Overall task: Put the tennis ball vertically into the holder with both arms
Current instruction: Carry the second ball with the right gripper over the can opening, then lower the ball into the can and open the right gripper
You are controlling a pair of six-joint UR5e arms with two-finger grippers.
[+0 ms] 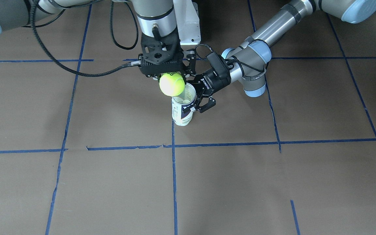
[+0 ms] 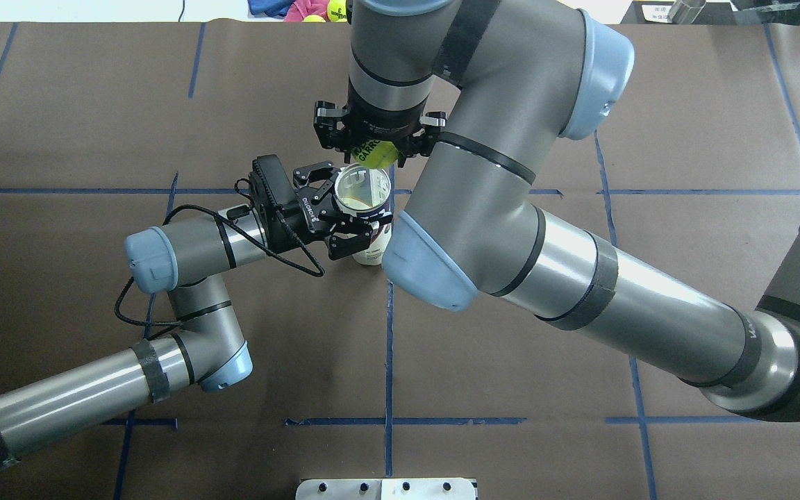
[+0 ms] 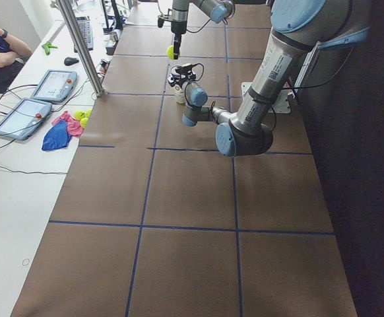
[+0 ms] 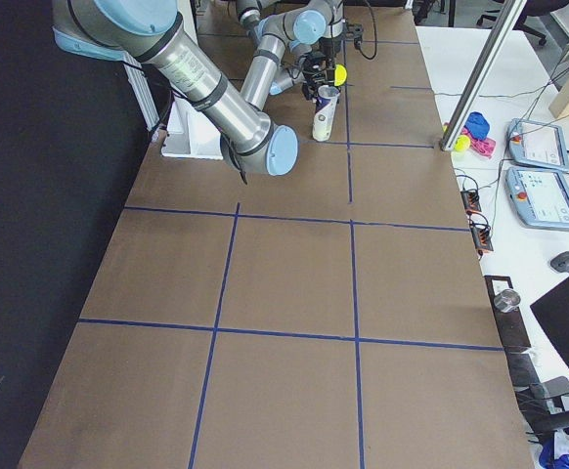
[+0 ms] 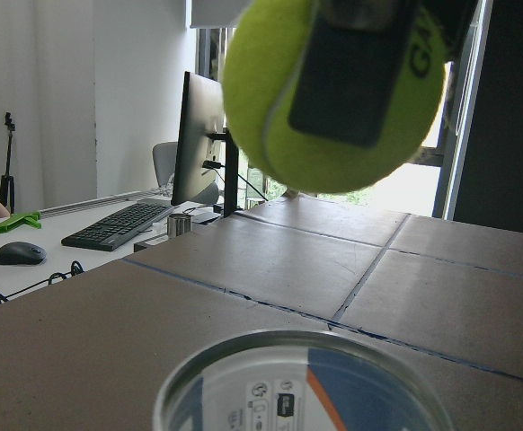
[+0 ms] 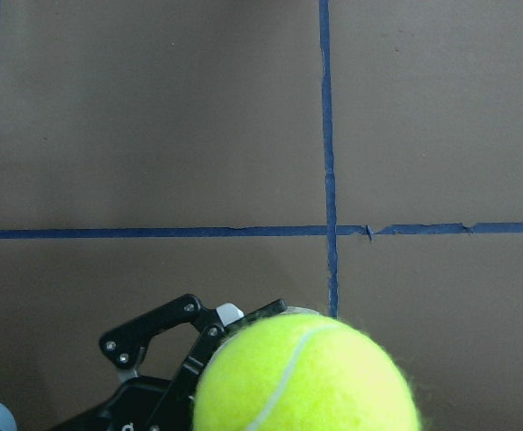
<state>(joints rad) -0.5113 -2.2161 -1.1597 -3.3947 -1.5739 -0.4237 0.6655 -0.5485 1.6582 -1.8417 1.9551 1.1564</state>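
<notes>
Overhead exterior, R end effector (image 2: 376, 151) clamped on "GARRO" ball (image 2: 372, 155), L end effector (image 2: 355, 205) marked "ROBOTIQ" gripping holder (image 2: 371, 253)

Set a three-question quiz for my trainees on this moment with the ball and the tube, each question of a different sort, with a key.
1. True or false: the left gripper is shut on the tennis ball.
2. Multiple choice: the tennis-ball tube is A) lying on its side, B) standing upright with its mouth open, C) closed with a lid.
3. Short answer: which gripper holds the ball, and is the ball in the tube yet?

Key
1. False: the left gripper clasps the tube.
2. B.
3. The right gripper; not yet, as the ball hangs above the tube's rim, a little to one side.
</notes>
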